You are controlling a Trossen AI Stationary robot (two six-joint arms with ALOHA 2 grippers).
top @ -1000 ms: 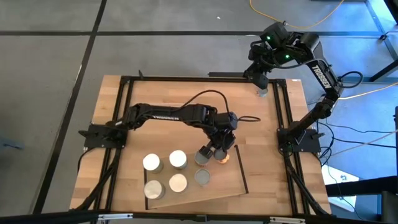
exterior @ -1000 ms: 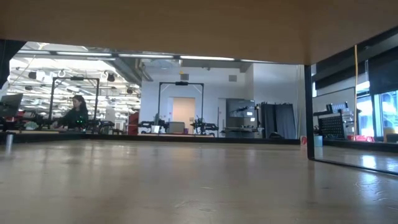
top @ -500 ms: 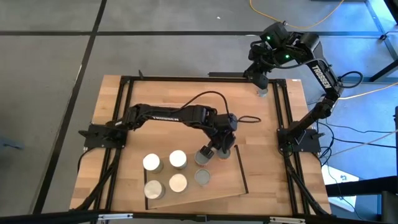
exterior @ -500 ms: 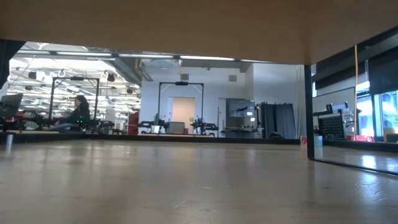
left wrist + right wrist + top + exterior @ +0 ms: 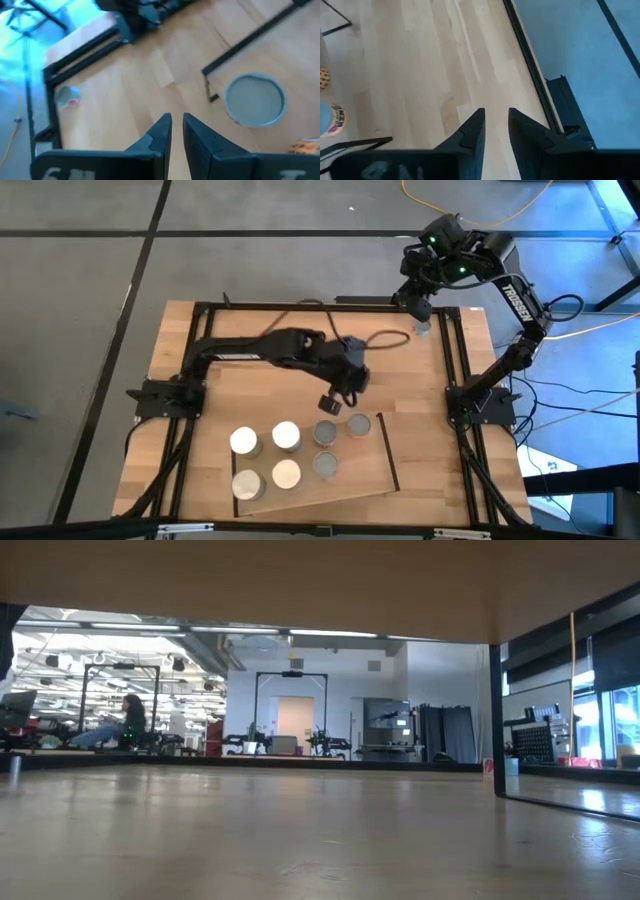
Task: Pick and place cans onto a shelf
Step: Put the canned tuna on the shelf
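Because the cans are meant to stand in tidy rows, the shelf [image 5: 365, 472] at the near middle of the surface [image 5: 400, 380] carries them grouped. At its left end four pale-topped cans [image 5: 244, 442] form a square block. To their right two grey-topped cans [image 5: 326, 465] stand one behind the other. A seventh can [image 5: 358, 424] stands just inside the black bar [image 5: 388, 452] on the shelf's right side. All seven are upright and free of any grip, so I judge this part of the work done.

The left pincer [image 5: 330, 402] hangs over bare wood just beyond the shelf's far edge, close to the grey-topped pair and the seventh can but touching none. In the left wrist view its fingers [image 5: 159, 134] stand slightly apart with nothing between them. The seventh can shows off to one side of them, beside the bar's corner.

One can remains off the shelf: the last can [image 5: 422, 330] stands at the far right corner of the surface, well apart from the others. The right pincer [image 5: 420, 310] hovers well above the can's height, probably positioned to take it. In the right wrist view its fingers [image 5: 472, 131] are a little apart and empty. The last can is out of view in that picture, not yet between them.
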